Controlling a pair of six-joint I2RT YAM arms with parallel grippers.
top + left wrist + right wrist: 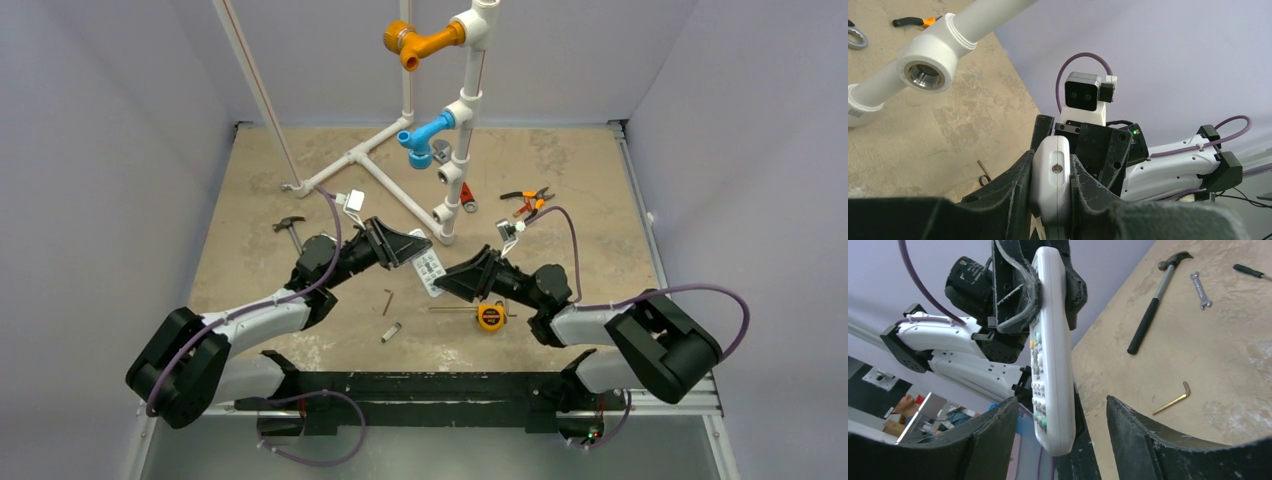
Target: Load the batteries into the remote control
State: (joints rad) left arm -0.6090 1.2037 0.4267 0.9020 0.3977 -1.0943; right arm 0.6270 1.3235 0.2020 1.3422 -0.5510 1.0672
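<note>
The left gripper (1050, 167) pinches the white remote control (1053, 365) by its front and back faces. The right gripper (1060, 410) has its fingers spread wide, one on each side of the remote's lower end.

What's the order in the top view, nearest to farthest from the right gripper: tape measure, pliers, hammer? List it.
1. Tape measure, just toward the bases from the right gripper.
2. Pliers, back right.
3. Hammer, across on the left.
</note>
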